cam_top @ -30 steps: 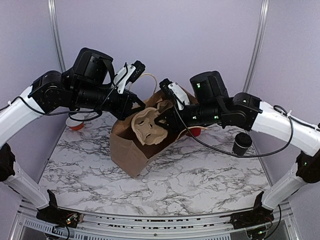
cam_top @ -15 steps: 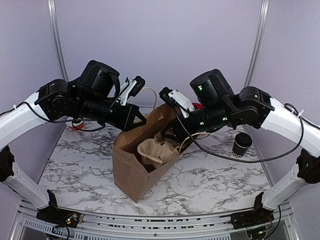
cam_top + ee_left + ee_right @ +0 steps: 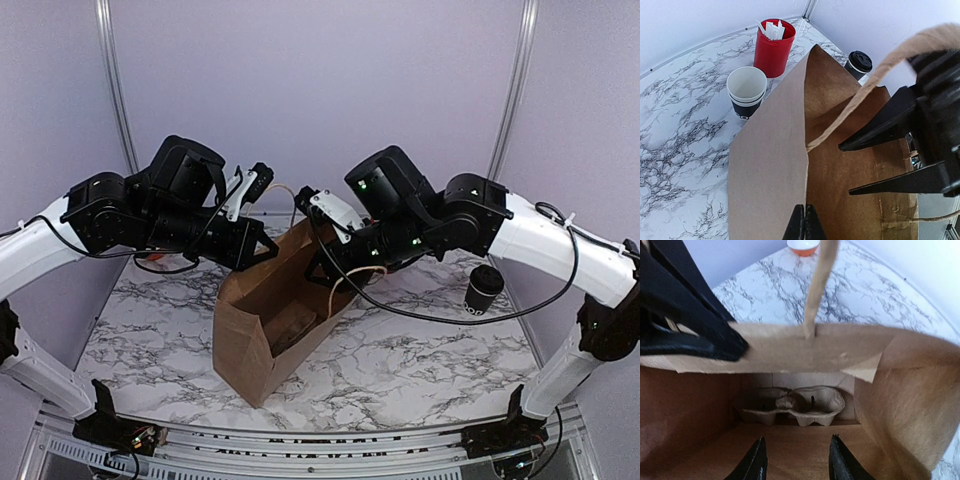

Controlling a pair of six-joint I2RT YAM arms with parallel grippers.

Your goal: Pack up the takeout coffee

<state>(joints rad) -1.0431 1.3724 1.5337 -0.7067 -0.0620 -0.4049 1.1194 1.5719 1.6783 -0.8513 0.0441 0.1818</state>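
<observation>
The takeout coffee [image 3: 484, 290], a small black cup with a black lid, stands on the table at the far right, apart from both grippers; it also shows in the left wrist view [image 3: 859, 62]. A brown paper bag [image 3: 245, 335] stands open at the centre. My left gripper [image 3: 804, 207] is shut on the bag's rim [image 3: 770, 165] and holds the mouth open. My right gripper [image 3: 797, 442] is open and empty inside the bag's mouth [image 3: 790, 347]. A pulp cup carrier [image 3: 805, 405] lies at the bottom of the bag.
A red cup of utensils [image 3: 773, 47] and a stack of lidless black cups [image 3: 746, 91] stand behind the bag. An orange bowl [image 3: 803, 246] sits at the table's far left. The bag's paper handle [image 3: 875, 85] arches between the two grippers.
The cup carrier went down to the bottom of the bag; the right gripper's opening stayed the same. The bag shifted slightly left with the left gripper.
</observation>
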